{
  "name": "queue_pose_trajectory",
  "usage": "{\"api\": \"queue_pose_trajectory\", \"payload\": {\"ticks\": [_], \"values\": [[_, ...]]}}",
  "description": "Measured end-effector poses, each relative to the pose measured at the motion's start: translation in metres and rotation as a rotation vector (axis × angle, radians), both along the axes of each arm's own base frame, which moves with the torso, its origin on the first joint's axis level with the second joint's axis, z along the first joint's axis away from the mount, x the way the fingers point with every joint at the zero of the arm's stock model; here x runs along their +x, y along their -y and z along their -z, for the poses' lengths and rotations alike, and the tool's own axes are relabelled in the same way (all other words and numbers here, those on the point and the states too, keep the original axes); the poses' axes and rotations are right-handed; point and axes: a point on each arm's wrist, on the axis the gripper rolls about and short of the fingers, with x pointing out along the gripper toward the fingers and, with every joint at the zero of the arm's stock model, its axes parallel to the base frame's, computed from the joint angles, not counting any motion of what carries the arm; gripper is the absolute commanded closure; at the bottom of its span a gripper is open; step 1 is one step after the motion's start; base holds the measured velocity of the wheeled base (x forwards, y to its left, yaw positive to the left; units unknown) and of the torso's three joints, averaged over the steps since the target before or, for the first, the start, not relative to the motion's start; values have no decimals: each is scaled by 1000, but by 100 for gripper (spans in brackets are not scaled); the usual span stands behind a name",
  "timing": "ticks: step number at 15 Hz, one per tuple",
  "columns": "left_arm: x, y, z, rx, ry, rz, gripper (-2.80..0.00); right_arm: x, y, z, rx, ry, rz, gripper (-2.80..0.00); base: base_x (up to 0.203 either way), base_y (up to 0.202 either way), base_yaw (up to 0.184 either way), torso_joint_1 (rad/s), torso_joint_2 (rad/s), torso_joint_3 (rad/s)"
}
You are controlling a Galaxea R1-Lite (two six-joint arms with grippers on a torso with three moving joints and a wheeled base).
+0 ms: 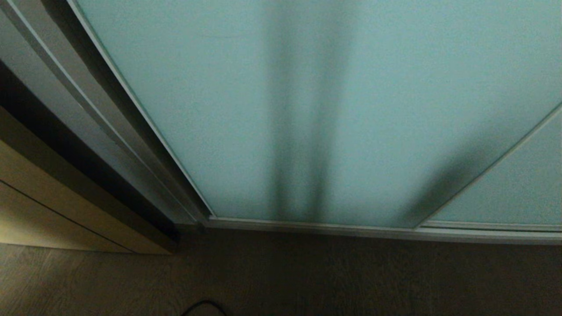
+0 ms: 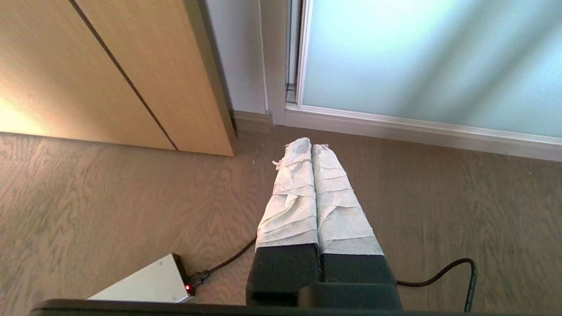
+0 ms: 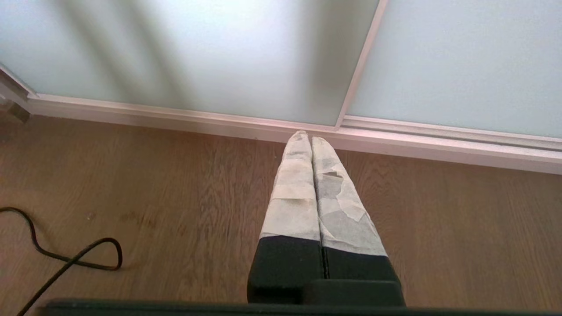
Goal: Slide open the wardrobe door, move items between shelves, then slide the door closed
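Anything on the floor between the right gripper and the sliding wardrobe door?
No. In the right wrist view, only bare wood floor lies between the shut right gripper and the sliding wardrobe door.

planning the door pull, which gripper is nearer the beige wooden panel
Left. The left gripper hangs over the floor beside the beige wooden panel; the right gripper faces the sliding wardrobe door.

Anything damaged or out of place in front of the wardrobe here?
Only wear: the tape wrap on the right gripper is torn and peeling on one finger. The sliding wardrobe door sits shut and intact; a loose black cable lies on the floor.
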Motion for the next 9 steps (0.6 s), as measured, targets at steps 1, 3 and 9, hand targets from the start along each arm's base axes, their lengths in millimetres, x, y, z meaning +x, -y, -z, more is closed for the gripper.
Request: {"api": "queue_pose_trajectory", "payload": {"ticks": [1,3,9], "values": [[0,0,0,0,0,0,0,0,0,0,2,2,0,0,0,0,0,0,0,0],[0,0,0,0,0,0,0,0,0,0,6,5,0,0,0,0,0,0,0,0],[0,0,0,0,-1,0,0,0,0,0,7,5,0,0,0,0,0,0,0,0]]}}
